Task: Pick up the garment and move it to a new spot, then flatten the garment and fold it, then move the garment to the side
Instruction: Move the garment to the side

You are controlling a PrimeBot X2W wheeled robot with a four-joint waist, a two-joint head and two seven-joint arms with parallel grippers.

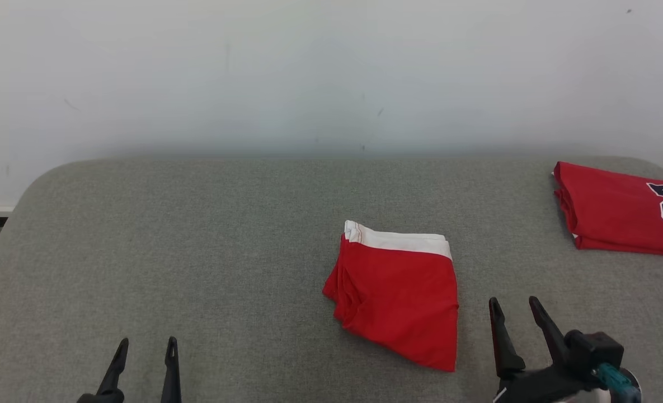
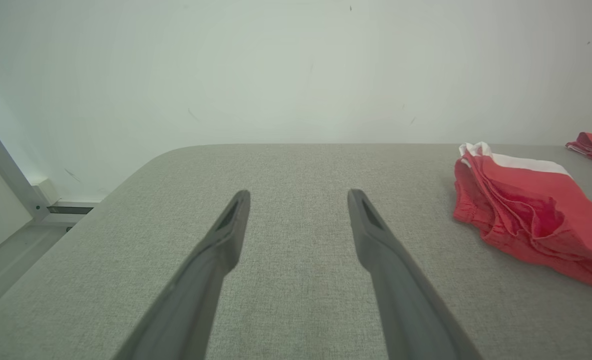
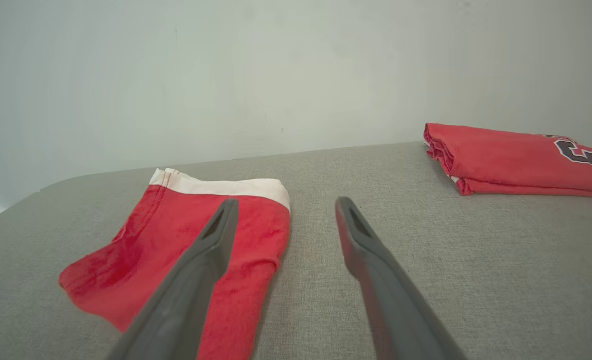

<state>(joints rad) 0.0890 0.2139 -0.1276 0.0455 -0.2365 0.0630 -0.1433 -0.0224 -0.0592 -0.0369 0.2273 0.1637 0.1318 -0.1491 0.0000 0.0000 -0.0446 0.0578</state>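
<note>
Garment [image 1: 398,291] lies folded on the table [image 1: 197,235], a lettered shirt [image 1: 616,212] well right; left gripper [image 1: 147,342] and right gripper [image 1: 513,303] spread, empty.

Table [image 1: 169,252] bare left, garment [image 1: 398,296] centre, jersey [image 1: 616,212] right

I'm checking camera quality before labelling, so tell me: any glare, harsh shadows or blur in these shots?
Head view: soft, even light, no glare, only a faint shadow beside the folded red garment. Left wrist view: the left gripper looks slightly soft near the lens, and the reds look paler. Right wrist view: the right gripper is likewise soft, and the lettered jersey is cropped at the edge.
</note>
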